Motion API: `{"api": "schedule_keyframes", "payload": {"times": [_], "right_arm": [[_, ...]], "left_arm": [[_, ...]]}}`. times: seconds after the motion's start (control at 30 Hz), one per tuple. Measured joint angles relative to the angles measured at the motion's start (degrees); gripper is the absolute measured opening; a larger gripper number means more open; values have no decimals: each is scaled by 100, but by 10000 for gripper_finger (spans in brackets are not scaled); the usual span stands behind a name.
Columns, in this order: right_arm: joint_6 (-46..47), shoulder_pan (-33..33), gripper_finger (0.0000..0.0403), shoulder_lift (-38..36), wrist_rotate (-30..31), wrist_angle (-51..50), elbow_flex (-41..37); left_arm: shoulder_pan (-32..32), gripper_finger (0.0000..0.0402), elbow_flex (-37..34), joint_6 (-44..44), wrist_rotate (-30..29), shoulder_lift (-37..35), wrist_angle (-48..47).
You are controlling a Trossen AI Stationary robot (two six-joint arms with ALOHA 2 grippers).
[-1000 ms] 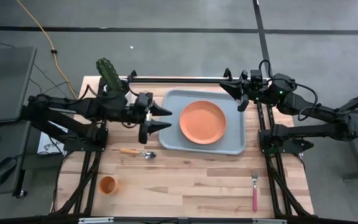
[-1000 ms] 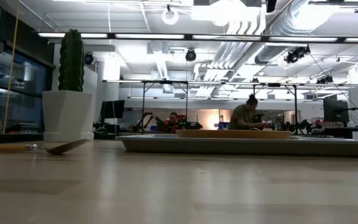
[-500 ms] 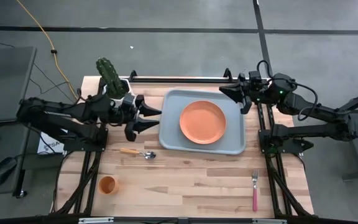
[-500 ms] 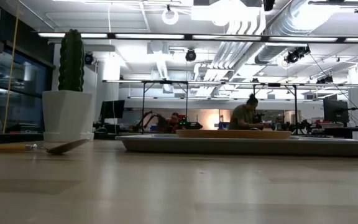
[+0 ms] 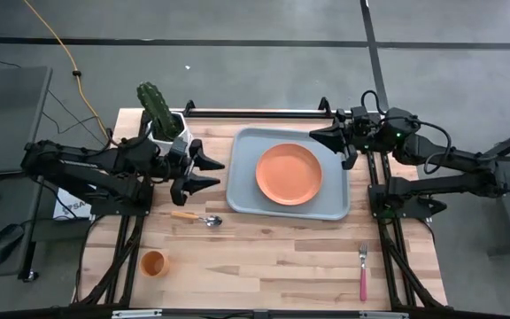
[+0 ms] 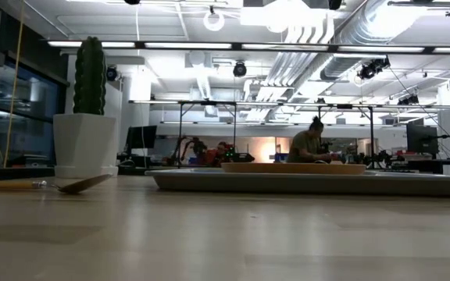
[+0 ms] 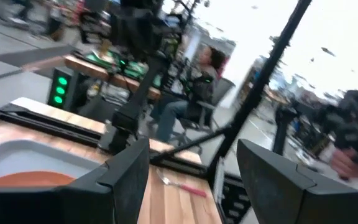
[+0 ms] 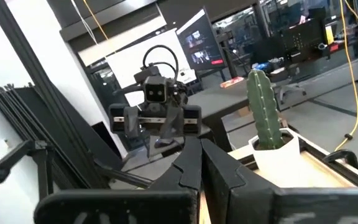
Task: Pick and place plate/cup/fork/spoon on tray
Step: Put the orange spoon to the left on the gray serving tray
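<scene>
The orange plate (image 5: 289, 174) lies in the grey-blue tray (image 5: 242, 199) at the table's far middle; both also show in the low view, plate (image 6: 291, 168) and tray (image 6: 303, 182). The spoon (image 5: 197, 217) lies on the table near the tray's left corner. The orange cup (image 5: 152, 263) stands upright at the near left. The pink-handled fork (image 5: 362, 270) lies at the near right. My left gripper (image 5: 220, 172) is open and empty, just left of the tray and above the table. My right gripper (image 5: 315, 135) is shut and empty, over the tray's far right corner.
A cactus in a white pot (image 5: 159, 111) stands at the far left corner, close behind my left arm; it also shows in the low view (image 6: 88, 117). Bare wood lies between the cup and the fork. People sit in the room beyond the table.
My left gripper has drawn back from over the tray's left rim toward the table's left edge. My right gripper has turned slightly, still pointing toward the table's left, over the tray's far right corner. No object has moved.
</scene>
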Motion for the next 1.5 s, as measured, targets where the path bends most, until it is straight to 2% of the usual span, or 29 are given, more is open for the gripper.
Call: {"api": "schedule_keyframes", "payload": {"times": [0.2, 0.4, 0.6, 0.8, 1.1, 1.5], "right_arm": [[-83, 0, 0, -1, -2, 4, 0], [-83, 0, 0, -1, -4, 0, 0], [-83, 0, 0, -1, -7, -4, 0], [-86, 0, 0, -1, -7, -9, 0], [-105, 0, 0, -1, 243, -33, 0], [-83, 0, 0, -1, 243, -369, 0]], "left_arm": [[0, 229, 0, 486, 659, 0, -769], [-5, 229, 0, 697, 731, -63, -1760], [-173, 229, 0, 1137, 731, -43, -3689], [-635, 229, 0, 1454, 572, 373, -5396], [-1244, 229, -52, 1472, -428, 1665, -5567], [-1373, 229, -54, 1214, -405, 3382, -5190]]}}
